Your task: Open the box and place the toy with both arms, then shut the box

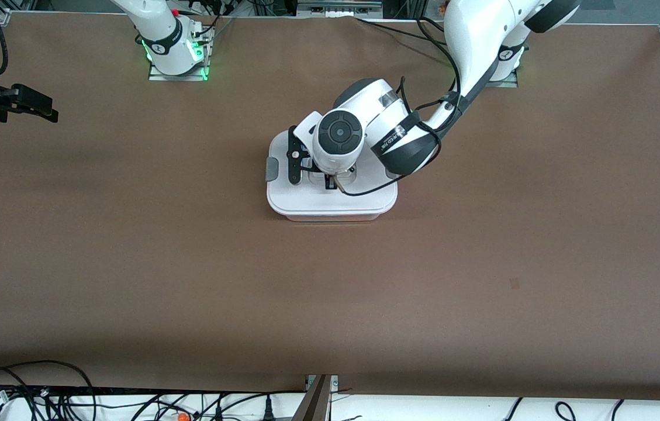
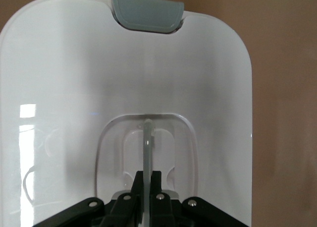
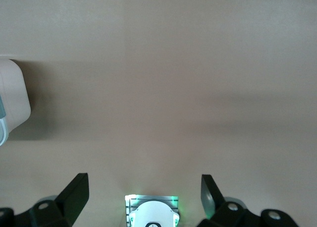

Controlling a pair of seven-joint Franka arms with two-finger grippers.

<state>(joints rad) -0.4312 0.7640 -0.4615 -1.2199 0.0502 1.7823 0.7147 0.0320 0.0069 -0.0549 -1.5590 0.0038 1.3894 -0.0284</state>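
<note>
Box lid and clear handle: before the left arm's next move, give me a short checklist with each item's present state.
1. Left tool on the clear handle: ok, its fingers are shut on the upright handle bar in the left wrist view.
2. Lid seated on the box: ok, it lies flat with the tub wall showing below its edge.
3. Grey side clip released or latched: cannot tell.
4. Toy inside the box: cannot tell; no toy shows anywhere in the three views.
5. Right tool away from the box: ok, it is open, empty and waits over bare table at the right arm's end.
</note>
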